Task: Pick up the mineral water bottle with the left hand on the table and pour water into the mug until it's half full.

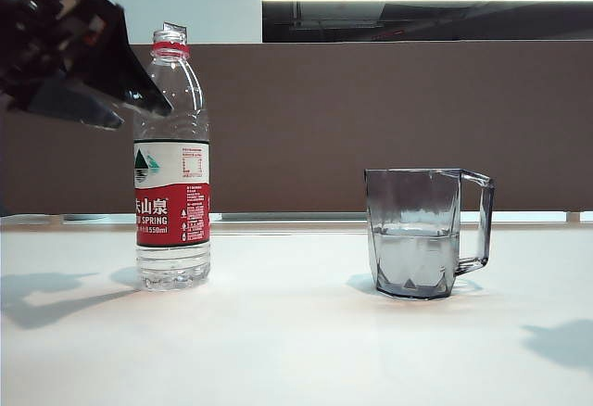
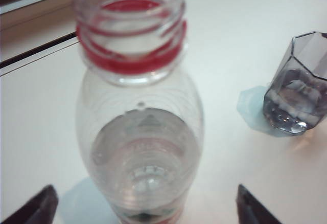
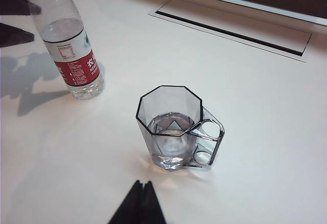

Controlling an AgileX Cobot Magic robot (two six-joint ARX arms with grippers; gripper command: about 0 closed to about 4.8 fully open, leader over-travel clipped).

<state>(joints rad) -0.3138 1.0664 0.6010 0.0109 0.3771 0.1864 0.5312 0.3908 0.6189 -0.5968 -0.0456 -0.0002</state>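
Exterior view showed us the left tool (image 1: 139,109) high beside the neck of the mineral water bottle (image 1: 172,174), apart from it and holding nothing. We saw the bottle standing upright and uncapped on the white surface (image 1: 296,341), its red neck ring just past the tool's dark fingers. Well off to the far side of the bottle from that tool stood the faceted mug (image 1: 414,234), upright, with water (image 1: 413,258) reaching about halfway up its wall.

From the left wrist view we looked down over the bottle (image 2: 140,132), whose open mouth sat ahead of the tool; the two fingertips (image 2: 38,206) stood wide apart, one on each side of the bottle's upper part, touching neither it nor anything else. The mug (image 2: 299,88) lay beyond, off to one side.

From the right wrist view we found the right tool (image 3: 139,203) with its fingertips pressed together, gripping nothing, hovering just short of the mug (image 3: 176,127), whose handle pointed away from the bottle (image 3: 66,45). The bottle stood farther out, well apart from this tool.
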